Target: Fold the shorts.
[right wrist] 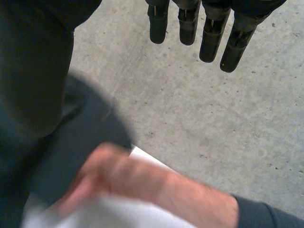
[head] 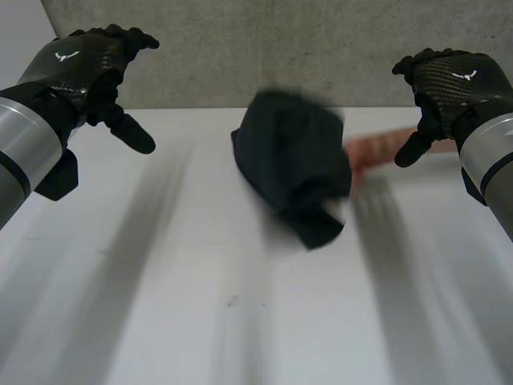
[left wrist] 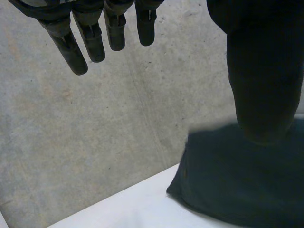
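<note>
Aloft, left hand (head: 76, 62) and right hand (head: 453, 79) hang released, fingers straight; a person's hand (right wrist: 121, 175) touches the black shorts (head: 292, 160).

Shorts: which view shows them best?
Head view: the whole bunched shorts show against the white table. Left wrist view catches one part; right wrist view, a blurred part beside a person's hand.

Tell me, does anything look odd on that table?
Yes: a person's hand reaches in at the crumpled black fabric shorts, bunched in a heap on the white table, while the robot's left hand and right hand hover apart from them, fingers relaxed.
</note>
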Robot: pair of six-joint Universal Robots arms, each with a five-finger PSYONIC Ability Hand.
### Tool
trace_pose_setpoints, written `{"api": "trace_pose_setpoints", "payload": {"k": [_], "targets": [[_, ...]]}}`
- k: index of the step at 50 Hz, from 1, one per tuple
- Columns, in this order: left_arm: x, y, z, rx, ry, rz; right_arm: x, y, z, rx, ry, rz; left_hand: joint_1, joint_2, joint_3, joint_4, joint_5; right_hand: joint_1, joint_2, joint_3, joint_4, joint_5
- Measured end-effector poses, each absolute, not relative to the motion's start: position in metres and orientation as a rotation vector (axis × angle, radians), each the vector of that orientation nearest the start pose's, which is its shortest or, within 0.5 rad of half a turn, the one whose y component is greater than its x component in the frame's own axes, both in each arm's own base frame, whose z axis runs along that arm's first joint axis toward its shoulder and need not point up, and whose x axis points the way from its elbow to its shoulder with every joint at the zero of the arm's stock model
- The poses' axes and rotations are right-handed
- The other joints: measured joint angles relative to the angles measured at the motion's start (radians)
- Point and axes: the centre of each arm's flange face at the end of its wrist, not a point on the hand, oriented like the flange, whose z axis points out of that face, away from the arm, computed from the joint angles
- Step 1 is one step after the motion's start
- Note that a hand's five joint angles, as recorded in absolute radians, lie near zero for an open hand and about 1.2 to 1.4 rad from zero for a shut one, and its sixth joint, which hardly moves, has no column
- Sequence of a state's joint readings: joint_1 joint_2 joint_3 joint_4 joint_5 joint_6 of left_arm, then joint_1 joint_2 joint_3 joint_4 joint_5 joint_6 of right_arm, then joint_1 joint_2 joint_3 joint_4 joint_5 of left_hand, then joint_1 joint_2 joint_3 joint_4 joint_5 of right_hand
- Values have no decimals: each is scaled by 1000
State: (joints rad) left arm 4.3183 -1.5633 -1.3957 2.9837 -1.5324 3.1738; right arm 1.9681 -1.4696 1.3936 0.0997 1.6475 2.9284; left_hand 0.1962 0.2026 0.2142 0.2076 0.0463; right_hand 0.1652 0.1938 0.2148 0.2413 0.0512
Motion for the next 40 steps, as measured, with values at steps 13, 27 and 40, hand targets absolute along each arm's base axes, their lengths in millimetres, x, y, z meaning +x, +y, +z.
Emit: {"api": "trace_pose_setpoints", "payload": {"k": [13, 27, 40], "targets": [[-241, -228, 350, 560, 2357, -2423, 241, -253, 321, -586, 2123, -2135, 0, 0, 0, 0, 0, 0, 0, 0, 0, 0], [-248, -231, 332, 580, 2436, -2359, 248, -254, 311, -647, 2116, -2098, 0, 0, 0, 0, 0, 0, 0, 0, 0, 0], [-281, -231, 276, 661, 2551, -2221, 277, -272, 242, -936, 2110, -1809, 0, 0, 0, 0, 0, 0, 0, 0, 0, 0]]}}
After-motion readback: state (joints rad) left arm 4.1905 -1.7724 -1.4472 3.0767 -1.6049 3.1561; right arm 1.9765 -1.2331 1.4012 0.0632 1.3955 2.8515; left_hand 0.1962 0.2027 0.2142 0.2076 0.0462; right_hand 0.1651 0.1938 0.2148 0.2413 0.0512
